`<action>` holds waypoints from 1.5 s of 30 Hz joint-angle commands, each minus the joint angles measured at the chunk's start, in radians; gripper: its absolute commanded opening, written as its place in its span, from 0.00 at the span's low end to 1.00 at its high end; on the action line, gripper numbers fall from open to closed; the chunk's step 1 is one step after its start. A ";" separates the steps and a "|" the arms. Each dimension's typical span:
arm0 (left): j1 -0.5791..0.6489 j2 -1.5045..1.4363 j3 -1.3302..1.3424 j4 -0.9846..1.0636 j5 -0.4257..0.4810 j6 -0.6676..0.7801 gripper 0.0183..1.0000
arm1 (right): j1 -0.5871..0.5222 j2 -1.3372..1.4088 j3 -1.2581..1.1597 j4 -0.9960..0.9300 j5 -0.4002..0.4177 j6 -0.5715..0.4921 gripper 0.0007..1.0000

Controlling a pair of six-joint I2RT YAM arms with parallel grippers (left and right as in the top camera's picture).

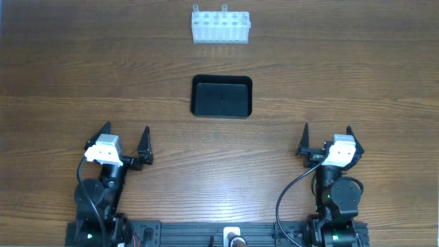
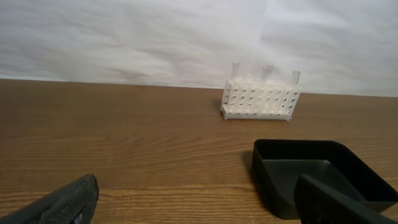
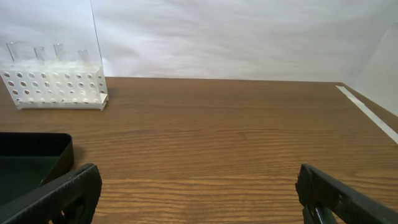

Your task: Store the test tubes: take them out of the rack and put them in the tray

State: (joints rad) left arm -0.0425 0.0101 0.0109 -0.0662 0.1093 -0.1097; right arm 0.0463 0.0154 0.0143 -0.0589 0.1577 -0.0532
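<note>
A white perforated rack stands at the far middle of the wooden table, with clear test tubes sticking up from it. The rack and the tube tops show in the left wrist view, and the rack again in the right wrist view. A black tray with nothing in it lies nearer, in the middle. My left gripper is raised at the near left, open and holding nothing. My right gripper sits at the near right, open too. Both are far from the rack.
Bare wood lies between the grippers and the tray. A white backdrop rises behind the rack. A pale strip runs along the table's right side. Cables loop beside each arm base.
</note>
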 commanded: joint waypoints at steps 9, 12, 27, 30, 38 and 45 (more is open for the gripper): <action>0.008 -0.005 -0.005 -0.002 0.009 -0.010 1.00 | -0.009 -0.010 -0.009 -0.001 -0.010 0.000 0.99; 0.007 -0.005 -0.005 -0.002 -0.002 -0.010 1.00 | -0.010 -0.010 -0.009 -0.001 -0.010 0.000 0.99; 0.005 0.006 -0.005 0.032 -0.120 -0.006 1.00 | -0.010 -0.010 -0.009 -0.001 -0.010 0.000 0.99; 0.008 0.076 -0.001 0.145 -0.122 0.013 1.00 | -0.009 -0.010 -0.009 -0.001 -0.010 0.000 0.99; 0.007 0.509 0.149 0.435 -0.122 0.054 1.00 | -0.010 -0.010 -0.009 -0.001 -0.010 0.000 0.99; -0.023 0.945 0.456 0.436 -0.122 0.053 1.00 | -0.010 -0.010 -0.009 -0.001 -0.010 0.000 0.99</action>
State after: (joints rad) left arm -0.0475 0.8242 0.3489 0.3653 -0.0051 -0.0715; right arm 0.0444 0.0158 0.0143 -0.0593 0.1543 -0.0532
